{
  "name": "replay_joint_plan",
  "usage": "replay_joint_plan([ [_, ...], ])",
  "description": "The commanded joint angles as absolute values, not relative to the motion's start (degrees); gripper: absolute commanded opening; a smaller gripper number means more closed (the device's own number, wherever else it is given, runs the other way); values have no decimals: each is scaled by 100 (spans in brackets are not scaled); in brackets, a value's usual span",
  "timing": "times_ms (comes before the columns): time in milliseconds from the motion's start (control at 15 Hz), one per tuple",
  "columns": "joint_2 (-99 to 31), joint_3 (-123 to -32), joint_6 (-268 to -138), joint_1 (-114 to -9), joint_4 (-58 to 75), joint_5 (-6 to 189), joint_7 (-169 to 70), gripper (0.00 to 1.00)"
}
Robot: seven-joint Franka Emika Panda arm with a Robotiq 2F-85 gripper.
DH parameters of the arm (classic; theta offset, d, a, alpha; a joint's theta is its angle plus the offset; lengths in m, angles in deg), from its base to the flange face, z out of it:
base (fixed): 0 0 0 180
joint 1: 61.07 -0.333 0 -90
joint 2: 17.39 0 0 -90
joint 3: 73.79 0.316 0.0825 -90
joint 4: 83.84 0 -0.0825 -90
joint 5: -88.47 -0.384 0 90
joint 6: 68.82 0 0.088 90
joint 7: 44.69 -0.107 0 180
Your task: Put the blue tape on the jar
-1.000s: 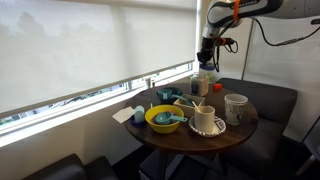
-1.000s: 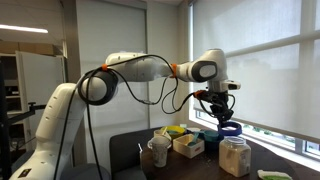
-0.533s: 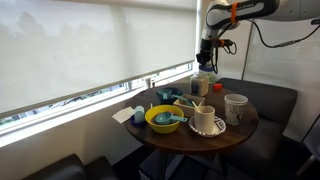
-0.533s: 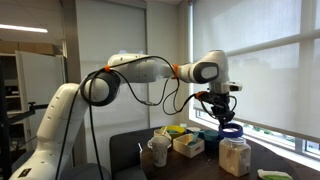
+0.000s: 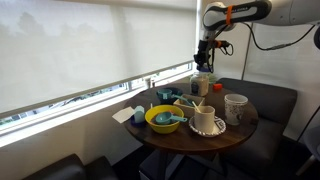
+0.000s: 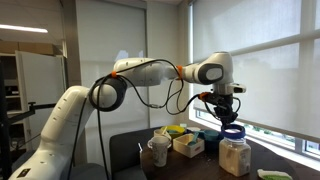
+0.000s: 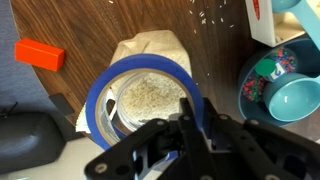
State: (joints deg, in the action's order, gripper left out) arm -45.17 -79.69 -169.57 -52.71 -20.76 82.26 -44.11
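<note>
- Crowded round table [image 5: 172, 141] by the window, dark-topped, carrying a yellow bowl [image 5: 163, 119] and other crockery
- Reaching out over it, the white arm [image 6: 150, 70], wrist turned straight down
- Upright on the table directly beneath that wrist, the jar [image 6: 235, 157]: pale, tan-tinted, open mouth facing up, grainy filling visible from the wrist view
- Held flat just above the jar's top, hole axis vertical and so in line with the jar's own long axis: the blue tape [image 7: 100, 105]; contact with the rim not discernible
- Seen from the wrist view, jar mouth framed almost centrally inside the ring, a little of the jar's body peeking past the ring's outer edge
- Closed narrowly on one side of the ring's wall, apparently one finger inside the hole and one outside: the gripper [image 6: 228, 120]
- Judging by that alignment, straight down as the remaining direction, with barely any sideways correction needed before letting go
</note>
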Motion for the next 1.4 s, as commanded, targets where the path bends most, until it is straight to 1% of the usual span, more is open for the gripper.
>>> replay_joint_plan([
  [0, -5050, -7816, -16412, -5122, -3051, 8072, -4432, 4],
  [267, -5406, -7773, -16088, -5119, -3613, 8138, -4488, 4],
  [867, -5924, -7861, -15771, -5175, -4299, 8143, -4580, 4],
  [933, -5954, -7868, -15737, -5178, -4353, 8152, -4596, 40],
  [1000, -5976, -7880, -15703, -5188, -4406, 8175, -4611, 42],
  [1067, -5993, -7878, -15679, -5181, -4451, 8165, -4625, 47],
  [1333, -5936, -7879, -15648, -5169, -4536, 8146, -4674, 73],
])
